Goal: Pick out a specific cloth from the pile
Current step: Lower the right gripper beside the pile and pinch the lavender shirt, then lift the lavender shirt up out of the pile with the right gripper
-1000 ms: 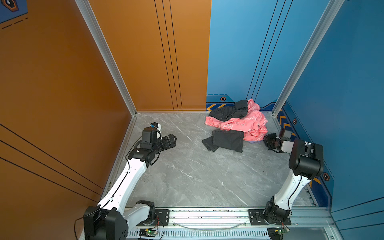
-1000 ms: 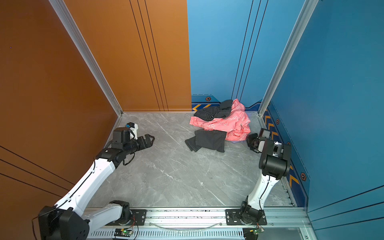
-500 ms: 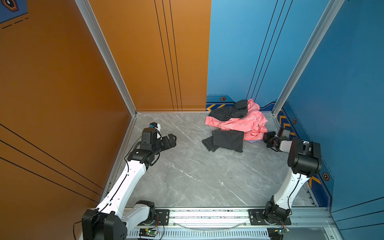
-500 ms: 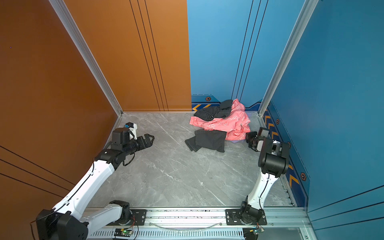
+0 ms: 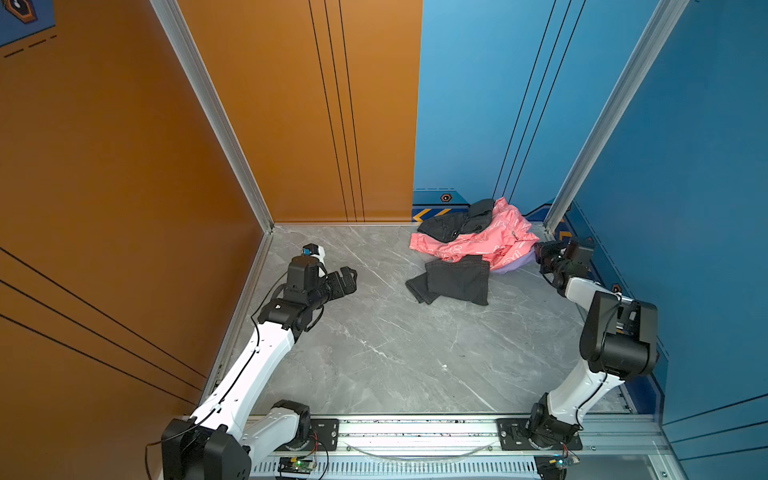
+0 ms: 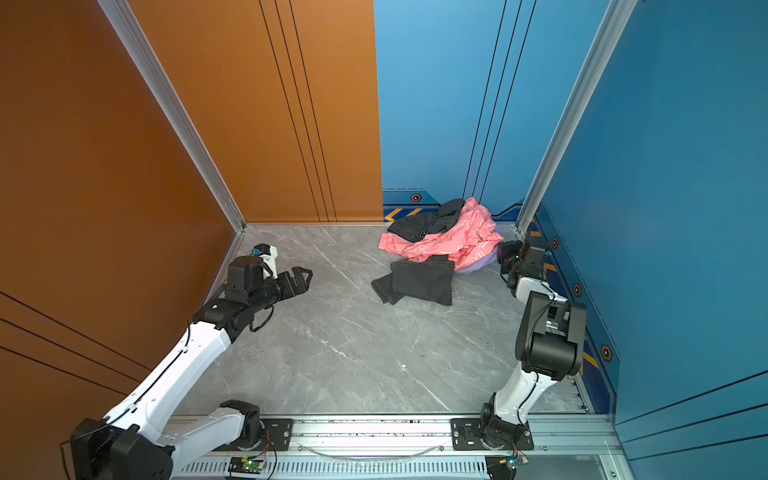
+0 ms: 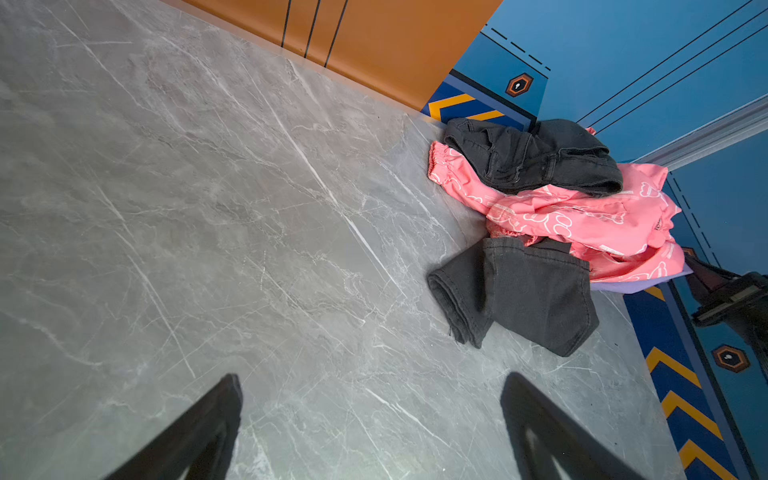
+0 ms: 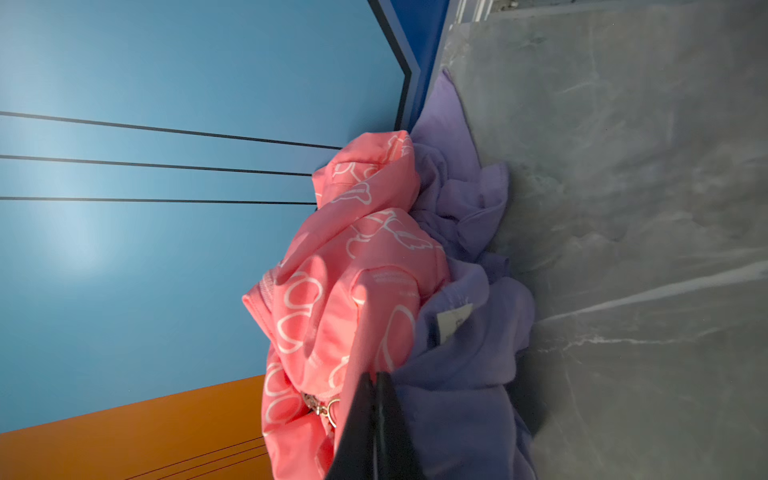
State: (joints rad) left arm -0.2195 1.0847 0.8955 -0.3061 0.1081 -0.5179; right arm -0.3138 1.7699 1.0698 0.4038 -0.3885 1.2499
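Note:
The pile (image 5: 473, 245) lies in the far right corner. Its coral-pink patterned garment (image 5: 482, 241) (image 8: 345, 291) sits on top of the lilac cloth (image 5: 515, 266) (image 6: 478, 267) (image 8: 457, 374), which peeks out at the pile's right edge. My right gripper (image 5: 539, 252) (image 8: 376, 376) is shut, its tips pressed into the seam where pink meets lilac; no fabric shows between the fingers. My left gripper (image 5: 351, 279) (image 7: 372, 380) hangs open over bare floor, well left of the pile.
One dark grey garment (image 5: 457, 279) (image 7: 536, 291) lies flat in front of the pile, another (image 5: 455, 222) (image 7: 532, 158) on its back. Blue walls (image 5: 665, 166) close in right behind the pile and beside the right arm. An orange wall (image 5: 124, 166) stands left.
The right gripper's jaws have closed at the pile's right edge, and its arm has lifted the gripper well up. The left arm has stayed put, still open.

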